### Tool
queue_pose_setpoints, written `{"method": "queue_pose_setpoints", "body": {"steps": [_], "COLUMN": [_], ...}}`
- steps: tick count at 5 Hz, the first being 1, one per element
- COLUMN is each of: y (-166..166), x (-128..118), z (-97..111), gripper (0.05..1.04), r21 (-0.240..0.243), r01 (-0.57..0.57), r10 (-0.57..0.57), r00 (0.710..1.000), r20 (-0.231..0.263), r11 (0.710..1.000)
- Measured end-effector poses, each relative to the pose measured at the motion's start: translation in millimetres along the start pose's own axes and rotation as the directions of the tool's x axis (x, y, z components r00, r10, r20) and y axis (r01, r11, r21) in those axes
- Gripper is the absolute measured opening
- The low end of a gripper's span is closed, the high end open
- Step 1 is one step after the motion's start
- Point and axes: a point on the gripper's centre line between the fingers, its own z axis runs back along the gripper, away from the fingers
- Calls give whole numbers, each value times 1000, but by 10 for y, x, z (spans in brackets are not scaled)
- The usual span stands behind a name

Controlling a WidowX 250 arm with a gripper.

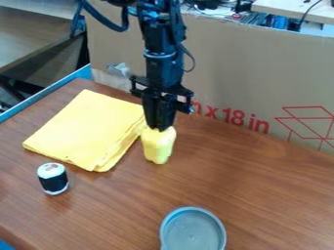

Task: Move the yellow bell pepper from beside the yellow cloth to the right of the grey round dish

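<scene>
Gripper (158, 128) at top of yellow object (158, 146), opening and hold impossible to tell; folded yellow cloth (88, 128) beside, black-and-white cylinder (52, 179), round grey dish (193, 231)

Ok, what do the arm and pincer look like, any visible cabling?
Arm: black, slim jointed segments, a paler ring partway down, dark cables looping beside it. Pincer: black, two blocky upright fingers below a wider black crosspiece.

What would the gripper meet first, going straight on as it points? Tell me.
The gripper points down at the pale yellow object, so likely that first; depth is unclear, and they may already touch.
</scene>
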Motion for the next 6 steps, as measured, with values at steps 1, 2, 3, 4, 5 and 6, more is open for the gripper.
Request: {"method": "queue_pose_setpoints", "body": {"steps": [1,2,3,4,5,6], "y": [-124,-628,-1075,-1483,-1941,-2139], "x": [62,221,308,453,453,335], "z": [306,564,745,530,403,258], "gripper": [130,111,111,111,111,111], "r21": [-8,-9,-58,-152,-218,-253], "r01": [15,123,211,279,350,354], "r10": [-14,-120,-194,-252,-328,-349], "r00": [996,981,957,952,936,935], "r20": [86,154,215,176,131,64], "r11": [1000,992,976,948,911,900]}}
